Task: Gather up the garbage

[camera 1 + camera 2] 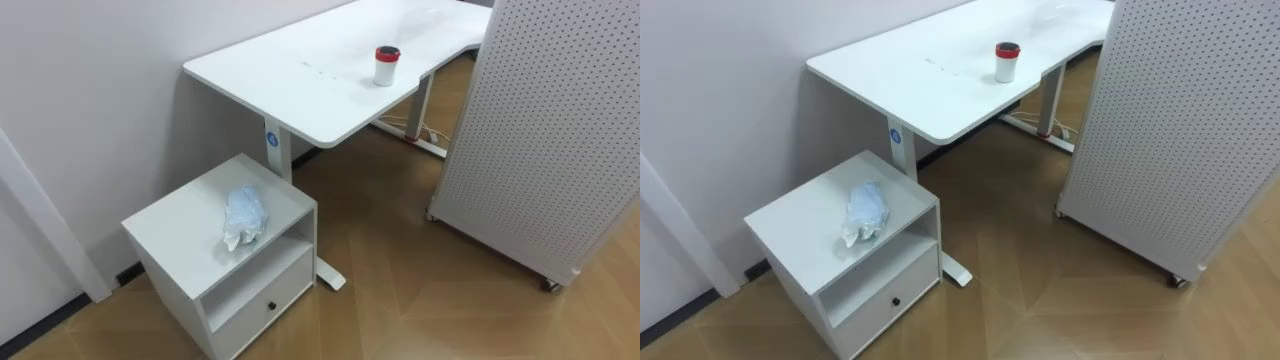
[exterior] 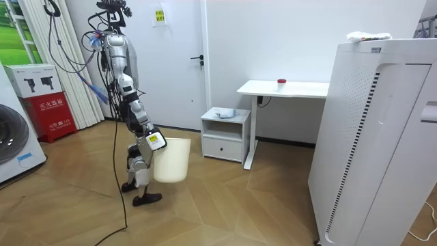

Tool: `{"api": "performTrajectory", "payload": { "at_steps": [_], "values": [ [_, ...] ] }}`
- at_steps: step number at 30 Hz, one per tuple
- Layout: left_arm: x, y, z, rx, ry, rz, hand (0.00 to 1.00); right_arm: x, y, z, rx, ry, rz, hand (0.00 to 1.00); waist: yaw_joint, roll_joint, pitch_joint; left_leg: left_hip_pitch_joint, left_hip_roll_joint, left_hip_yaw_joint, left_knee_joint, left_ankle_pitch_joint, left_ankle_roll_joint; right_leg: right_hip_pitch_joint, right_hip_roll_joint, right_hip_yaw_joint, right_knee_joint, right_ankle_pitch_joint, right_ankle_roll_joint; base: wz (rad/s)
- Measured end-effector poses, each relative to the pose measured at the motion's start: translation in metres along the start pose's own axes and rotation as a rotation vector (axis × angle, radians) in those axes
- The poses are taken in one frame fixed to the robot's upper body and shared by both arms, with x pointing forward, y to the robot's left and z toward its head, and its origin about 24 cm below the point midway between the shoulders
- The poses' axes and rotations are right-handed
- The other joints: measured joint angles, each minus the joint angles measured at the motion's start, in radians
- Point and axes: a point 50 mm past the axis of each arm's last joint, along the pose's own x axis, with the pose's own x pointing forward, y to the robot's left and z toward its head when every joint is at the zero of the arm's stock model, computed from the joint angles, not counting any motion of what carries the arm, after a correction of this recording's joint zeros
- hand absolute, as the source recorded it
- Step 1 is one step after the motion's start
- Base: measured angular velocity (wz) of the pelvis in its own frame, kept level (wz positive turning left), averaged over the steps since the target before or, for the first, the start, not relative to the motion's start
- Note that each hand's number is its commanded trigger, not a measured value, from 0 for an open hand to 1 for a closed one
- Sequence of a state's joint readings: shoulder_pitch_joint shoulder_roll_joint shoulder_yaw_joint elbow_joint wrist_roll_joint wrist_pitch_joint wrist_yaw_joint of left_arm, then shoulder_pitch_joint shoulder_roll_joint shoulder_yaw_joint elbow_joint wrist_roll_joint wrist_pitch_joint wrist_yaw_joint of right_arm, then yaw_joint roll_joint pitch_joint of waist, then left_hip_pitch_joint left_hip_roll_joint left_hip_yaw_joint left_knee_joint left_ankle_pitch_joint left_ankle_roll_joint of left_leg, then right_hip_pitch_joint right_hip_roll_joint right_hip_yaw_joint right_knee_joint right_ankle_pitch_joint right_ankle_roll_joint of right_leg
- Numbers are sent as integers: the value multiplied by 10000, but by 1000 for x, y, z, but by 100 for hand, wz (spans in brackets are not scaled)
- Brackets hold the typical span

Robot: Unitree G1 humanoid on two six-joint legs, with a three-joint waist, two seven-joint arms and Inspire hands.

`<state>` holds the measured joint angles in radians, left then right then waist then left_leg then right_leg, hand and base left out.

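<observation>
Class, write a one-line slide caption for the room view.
Robot stands with a cream bin before a white cabinet topped with crumpled plastic, beside a white desk.

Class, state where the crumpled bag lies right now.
In the left eye view's lower left, the bag lies on top of the white cabinet, beside the desk.

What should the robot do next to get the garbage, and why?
Probably walk up to the cabinet. The crumpled wrapper lies on its top, and in the room view the robot stands well short of it, likely out of arm's reach, with the bin held in front of its legs.
</observation>
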<state>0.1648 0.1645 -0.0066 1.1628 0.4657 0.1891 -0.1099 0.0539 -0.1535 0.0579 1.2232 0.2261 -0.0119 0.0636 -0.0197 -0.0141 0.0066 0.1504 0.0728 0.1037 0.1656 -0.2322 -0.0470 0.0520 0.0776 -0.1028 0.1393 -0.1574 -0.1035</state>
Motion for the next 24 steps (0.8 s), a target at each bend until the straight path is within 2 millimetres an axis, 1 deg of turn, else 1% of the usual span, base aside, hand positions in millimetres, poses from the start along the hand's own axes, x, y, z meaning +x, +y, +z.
{"api": "performTrajectory", "payload": {
  "at_steps": [8,18,21,22,23,24],
  "values": [
    [0,-2,-3,-38,71,130,0,0,0,-1,-12,15,-114,100,82,-56,-2,20,-5,31,7,0,0,-16,-2,0,4,-4,-5,0],
    [0,0,0,-38,-33,188,0,0,0,-1,-3,26,-147,100,55,-67,-39,-44,14,-80,63,0,0,-1,-2,-83,37,-39,-36,1],
    [0,1,-1,-205,2,213,0,0,0,-1,-4,70,-135,100,62,-148,-24,-59,14,19,352,-40,-7,-3,-27,-81,145,-136,-76,-1],
    [0,2,-3,-342,41,234,0,0,-1,-2,22,128,-129,100,85,-174,-41,-97,27,22,584,-90,-30,18,-28,-73,230,-201,-108,-5],
    [0,2,-4,-399,43,257,0,0,-1,-2,39,132,-106,100,100,-199,-30,-140,38,23,746,-124,-44,4,-31,-89,337,-256,-125,-5],
    [0,3,-6,-533,58,296,0,0,-1,-3,84,154,-72,100,112,-223,-2,-285,61,29,1239,-221,-87,-6,-48,-76,524,-406,-156,0]
  ]
}}
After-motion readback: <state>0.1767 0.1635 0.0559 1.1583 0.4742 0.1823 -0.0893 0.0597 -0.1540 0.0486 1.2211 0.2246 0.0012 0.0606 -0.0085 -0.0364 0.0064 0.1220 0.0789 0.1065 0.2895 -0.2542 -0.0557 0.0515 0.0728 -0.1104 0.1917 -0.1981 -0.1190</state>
